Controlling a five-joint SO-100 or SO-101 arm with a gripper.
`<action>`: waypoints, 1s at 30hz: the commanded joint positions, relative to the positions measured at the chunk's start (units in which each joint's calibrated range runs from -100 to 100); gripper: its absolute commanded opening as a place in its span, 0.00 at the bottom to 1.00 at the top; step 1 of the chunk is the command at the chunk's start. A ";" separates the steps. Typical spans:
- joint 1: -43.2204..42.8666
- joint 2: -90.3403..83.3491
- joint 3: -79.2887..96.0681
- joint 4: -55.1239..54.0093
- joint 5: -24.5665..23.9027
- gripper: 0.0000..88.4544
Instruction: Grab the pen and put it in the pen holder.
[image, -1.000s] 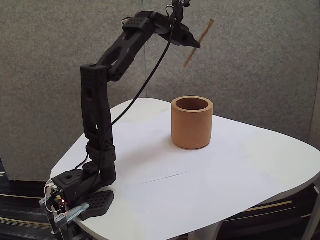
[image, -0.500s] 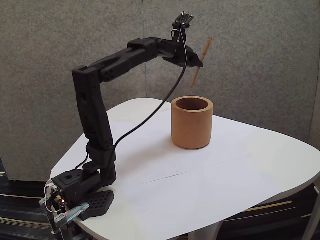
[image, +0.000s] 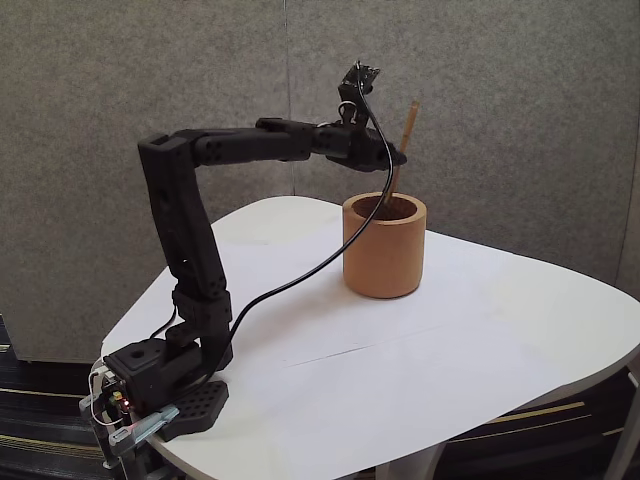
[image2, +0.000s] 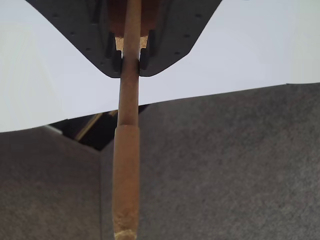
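Note:
In the fixed view the tan-orange pen holder (image: 385, 248) stands upright on the white table (image: 420, 340). My black gripper (image: 397, 158) hangs just above its rim, shut on the pen (image: 403, 145), a thin wood-coloured stick. The pen leans slightly and its lower end dips inside the holder's mouth. In the wrist view the pen (image2: 127, 150) runs from between the two dark fingers down the frame, and my gripper (image2: 130, 59) pinches it near the middle.
A black cable (image: 300, 280) loops from the wrist down to the arm's base (image: 160, 385) at the table's front-left corner. A grey wall panel stands behind. The table's rounded edge runs close behind the holder.
The arm has lowered and stretched forward. The pen has come down from high above the holder and turned more upright, its lower end now inside the holder's mouth.

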 joint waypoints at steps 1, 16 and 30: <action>0.12 -3.43 3.52 -5.59 0.26 0.01; 0.05 -6.36 24.01 -23.14 2.48 0.01; 0.05 -6.36 26.99 -25.00 2.48 0.01</action>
